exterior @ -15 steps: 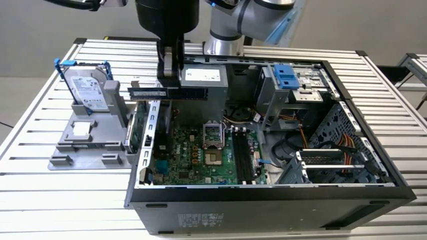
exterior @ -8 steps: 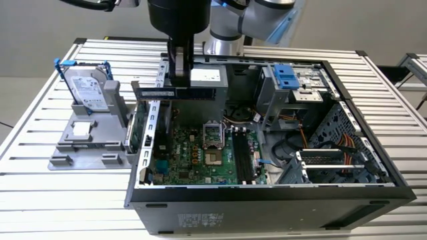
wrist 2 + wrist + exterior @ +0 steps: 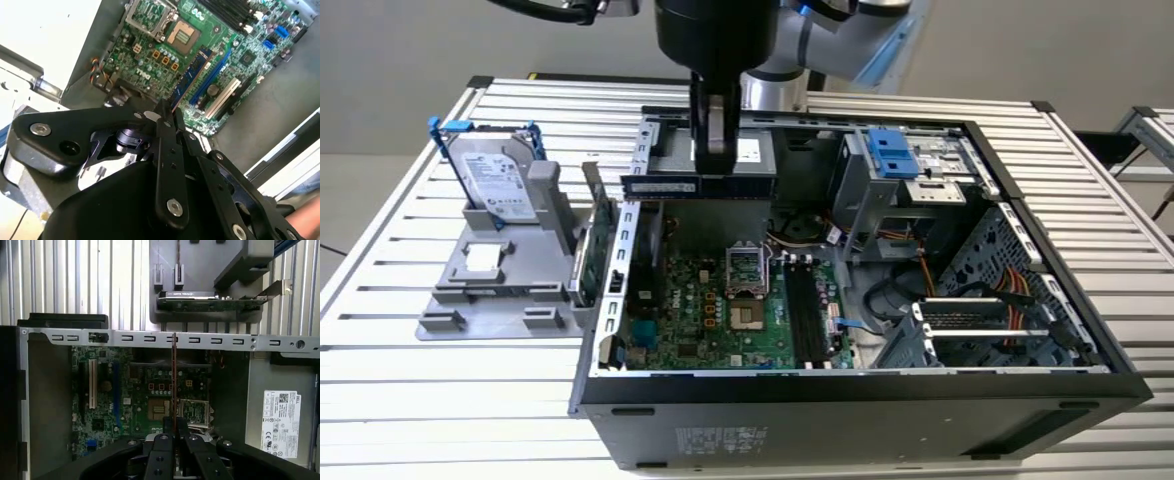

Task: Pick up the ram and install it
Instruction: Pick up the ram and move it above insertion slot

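The ram (image 3: pixel 698 186) is a slim dark stick hanging level in the air over the back of the open computer case (image 3: pixel 854 400). My gripper (image 3: pixel 714 172) reaches down from above and is shut on the stick near its middle. In the second wrist view the ram (image 3: pixel 192 75) runs out bluish from between the black fingers (image 3: pixel 165 150), above the green motherboard (image 3: pixel 150 45). In the first wrist view the ram (image 3: pixel 173 375) shows edge-on as a thin line rising from my gripper (image 3: pixel 175 426). The black memory slots (image 3: pixel 803 315) lie on the motherboard, well below the stick.
A grey fixture (image 3: pixel 487 290) at the exterior view's left holds a silver hard drive (image 3: pixel 494 175) in a blue frame and an upright green expansion card (image 3: pixel 594 255). Drive cages (image 3: pixel 907 170), cables (image 3: pixel 987 285) and the case walls surround the motherboard. Everything stands on a slatted metal table (image 3: pixel 400 400).
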Robot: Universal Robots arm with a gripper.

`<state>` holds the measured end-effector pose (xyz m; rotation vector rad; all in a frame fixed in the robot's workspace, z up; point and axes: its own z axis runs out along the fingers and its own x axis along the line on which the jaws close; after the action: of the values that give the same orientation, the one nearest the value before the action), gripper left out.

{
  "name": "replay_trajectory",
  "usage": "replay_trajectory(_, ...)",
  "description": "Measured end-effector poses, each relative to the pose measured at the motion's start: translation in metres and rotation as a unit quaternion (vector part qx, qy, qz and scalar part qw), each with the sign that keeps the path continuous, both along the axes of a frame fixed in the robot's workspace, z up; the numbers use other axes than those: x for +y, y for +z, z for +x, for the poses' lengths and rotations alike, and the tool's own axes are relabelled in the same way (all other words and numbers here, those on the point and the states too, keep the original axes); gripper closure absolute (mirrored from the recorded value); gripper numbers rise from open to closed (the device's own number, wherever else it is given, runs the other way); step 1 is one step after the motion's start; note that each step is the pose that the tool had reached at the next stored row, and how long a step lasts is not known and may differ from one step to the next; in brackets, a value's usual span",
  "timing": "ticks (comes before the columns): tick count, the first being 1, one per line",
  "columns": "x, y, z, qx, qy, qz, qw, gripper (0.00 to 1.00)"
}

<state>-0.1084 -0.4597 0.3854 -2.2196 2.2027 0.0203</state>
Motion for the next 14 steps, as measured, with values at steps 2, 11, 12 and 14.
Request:
replay_trajectory(2, 0.0, 0.0, 0.0045, 0.0, 0.0, 0.0, 1.0, 1.0)
replay_trajectory(11, 0.0, 0.0, 0.032, 0.0, -0.005, -0.0001, 1.0, 1.0)
replay_trajectory(12, 0.0, 0.0, 0.0338, 0.0, -0.006, -0.0001, 1.0, 1.0)
replay_trajectory(14, 0.0, -0.0001, 0.0383, 0.0, -0.006, 0.0, 1.0, 1.0)
